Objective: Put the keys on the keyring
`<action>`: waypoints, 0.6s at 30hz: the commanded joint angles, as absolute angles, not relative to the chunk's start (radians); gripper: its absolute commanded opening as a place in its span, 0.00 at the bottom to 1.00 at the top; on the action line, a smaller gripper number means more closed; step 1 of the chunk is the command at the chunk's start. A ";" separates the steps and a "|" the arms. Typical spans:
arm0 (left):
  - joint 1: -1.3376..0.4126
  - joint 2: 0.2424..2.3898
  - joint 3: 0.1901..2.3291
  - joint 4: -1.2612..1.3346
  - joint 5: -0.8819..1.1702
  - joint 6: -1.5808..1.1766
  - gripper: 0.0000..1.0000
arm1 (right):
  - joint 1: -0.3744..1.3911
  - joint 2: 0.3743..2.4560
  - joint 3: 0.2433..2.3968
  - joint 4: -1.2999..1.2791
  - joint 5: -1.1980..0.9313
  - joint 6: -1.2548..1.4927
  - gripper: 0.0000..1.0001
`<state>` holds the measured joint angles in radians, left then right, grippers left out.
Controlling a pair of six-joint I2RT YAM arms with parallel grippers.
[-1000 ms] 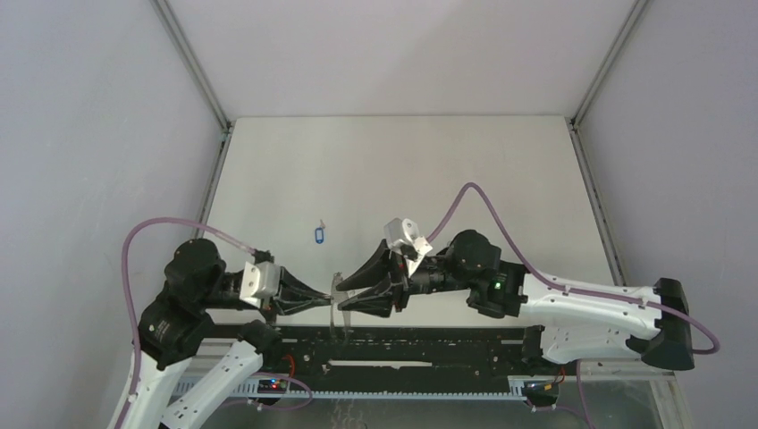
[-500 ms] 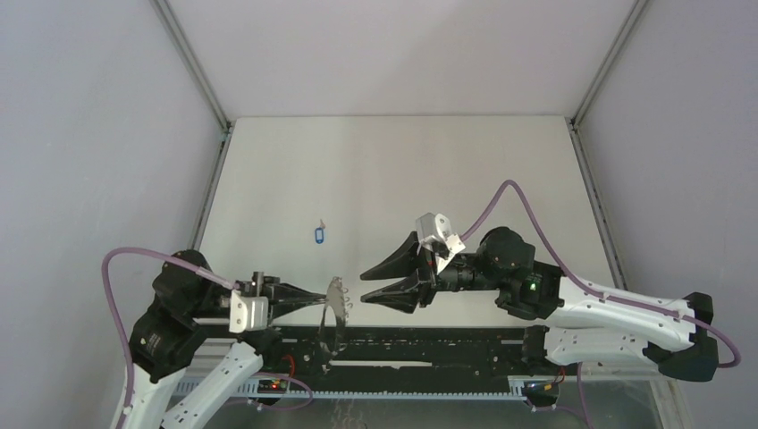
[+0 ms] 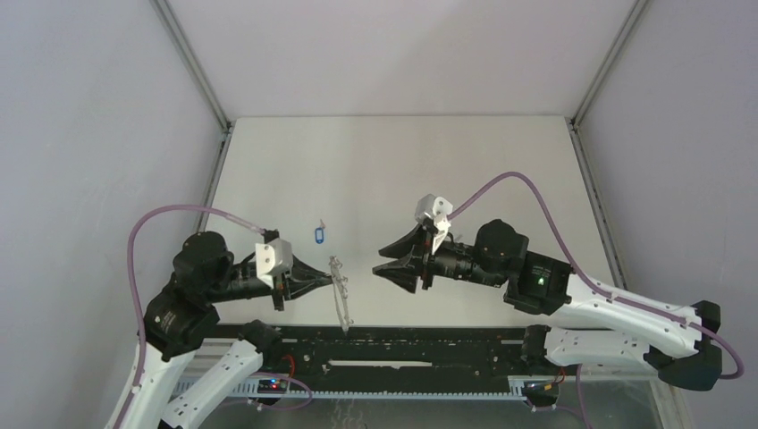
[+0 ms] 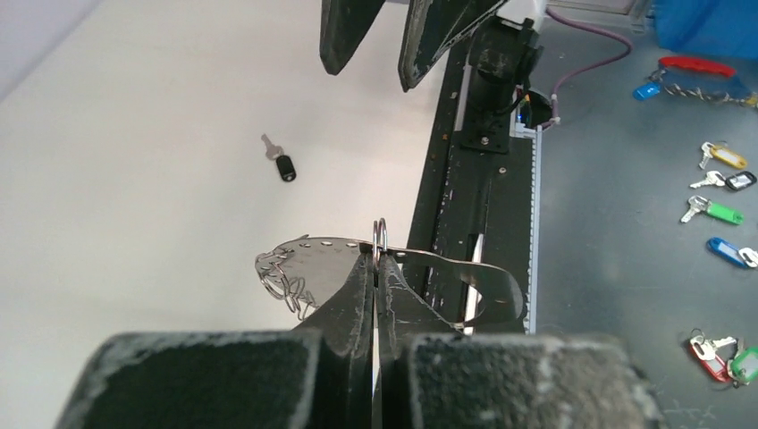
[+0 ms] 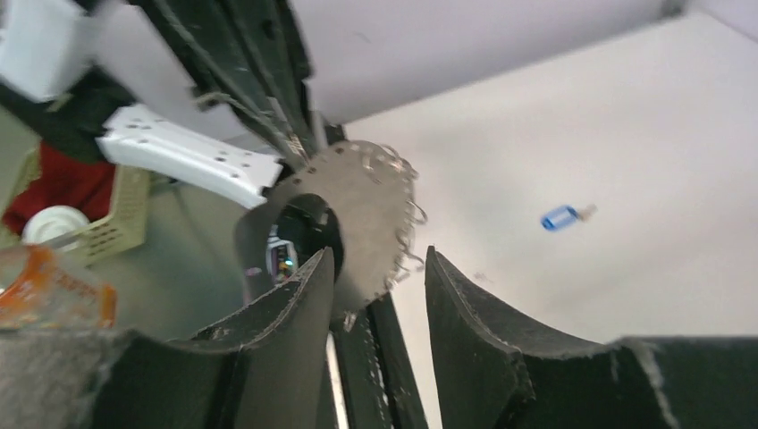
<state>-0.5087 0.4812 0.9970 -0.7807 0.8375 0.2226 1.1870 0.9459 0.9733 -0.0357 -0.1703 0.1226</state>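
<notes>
Thin grey keyring: flat sheet metal w/ small wire rings, dull satin sheen. Tiny blue-headed key & black-headed key: plastic heads, silver metal blades. Left gripper & right gripper fingers: matt black, rough, scuffed whitish. Off-white table: smooth, matt.

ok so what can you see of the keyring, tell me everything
The keyring looks like a thin, flat grey metal plate. It has a row of holes carrying small wire rings and a large cutout at the other end. The left hand is shut on its edge, holding it upright in the air near the table's front edge. The open right hand is close but apart.
</notes>
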 commanded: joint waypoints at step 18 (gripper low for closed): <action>-0.514 0.521 0.998 -0.848 0.711 0.197 0.00 | 0.676 1.230 0.797 -0.407 0.268 0.626 0.43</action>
<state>-0.5087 0.5106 0.9913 -0.8421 0.7254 0.1814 0.7643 1.1904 0.8120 -0.4934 0.2794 0.6281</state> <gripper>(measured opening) 0.010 0.454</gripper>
